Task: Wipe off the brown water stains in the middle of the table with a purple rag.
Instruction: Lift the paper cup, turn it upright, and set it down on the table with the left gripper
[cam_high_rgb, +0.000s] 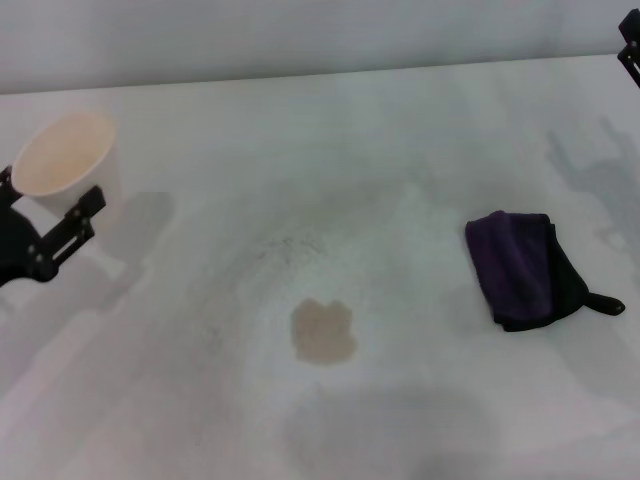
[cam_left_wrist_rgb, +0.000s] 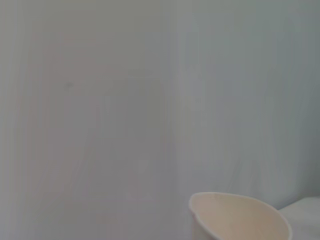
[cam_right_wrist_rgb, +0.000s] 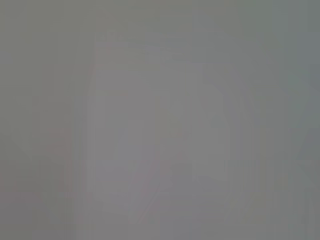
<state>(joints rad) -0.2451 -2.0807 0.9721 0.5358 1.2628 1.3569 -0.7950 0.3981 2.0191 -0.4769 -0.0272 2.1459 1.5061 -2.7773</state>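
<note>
Stain: tan-brown puddle (cam_high_rgb: 323, 331) mid tabletop (cam_high_rgb: 300, 150).
Purple rag: (cam_high_rgb: 520, 268) folded, well right of the stain.
Left hand: (cam_high_rgb: 45, 235) gripping a white cup (cam_high_rgb: 65, 160), far left of the stain.
Right hand: (cam_high_rgb: 630, 50) beyond the rag; grip unclear.

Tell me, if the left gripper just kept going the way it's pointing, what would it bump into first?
Most likely the cup: the left gripper points up toward it and sits right beside it. Whether they already touch is unclear.
</note>
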